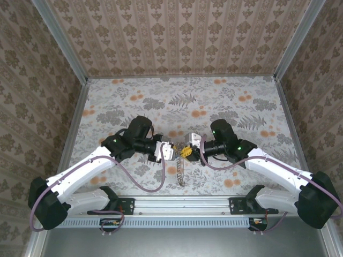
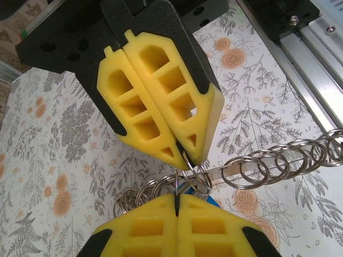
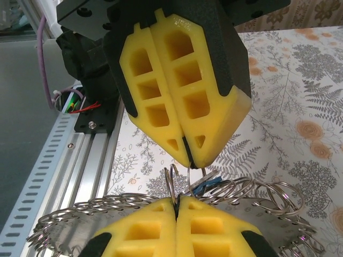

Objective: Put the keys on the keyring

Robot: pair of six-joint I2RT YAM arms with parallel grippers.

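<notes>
Meeting tip to tip above the table (image 1: 134,96), left jaws and right jaws are each clenched on a ring of the keyring (image 2: 268,166) (blue key (image 3: 207,184) between them).

You have a floral-print table (image 1: 161,101) under even light. Damask-patterned walls (image 1: 182,32) rise behind and beside it; an aluminium rail (image 1: 182,203) runs along its near edge.

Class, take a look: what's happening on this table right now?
The two arms meet over the table. The left fingers and right fingers are shut, tip to tip, each pinching a ring of the silver keyring, its other rings trailing loose. A blue key sits between the tips; whether it is threaded is unclear.
</notes>
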